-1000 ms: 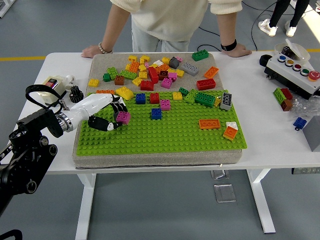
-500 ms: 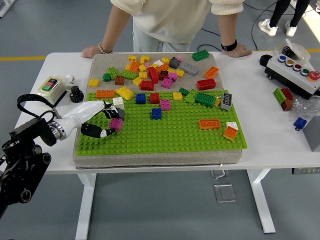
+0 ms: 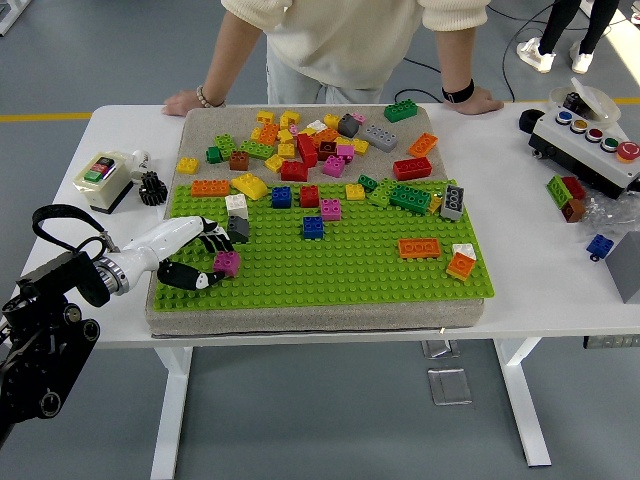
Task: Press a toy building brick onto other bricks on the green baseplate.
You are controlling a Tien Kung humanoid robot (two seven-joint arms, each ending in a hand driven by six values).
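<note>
My left hand [image 3: 212,258] comes in from the left edge and is shut on a magenta brick [image 3: 227,262], held between thumb and fingers low over the front left part of the green baseplate [image 3: 340,275]. A white and grey brick stack [image 3: 237,216] stands just behind the hand. On the plate also stand a blue brick [image 3: 313,227], a pink brick [image 3: 330,208], a red brick [image 3: 309,195] and an orange brick [image 3: 419,247]. My right arm is out of view.
Several loose bricks [image 3: 300,140] lie on the grey mat behind the plate. A person stands at the far side with both hands [image 3: 185,100] resting on the table. A button box [image 3: 590,140] and some bricks [image 3: 567,193] sit at the right, a small switch box [image 3: 103,172] at the left.
My left hand has drawn back to the left and toward the near edge with the magenta brick in it. The person has not moved.
</note>
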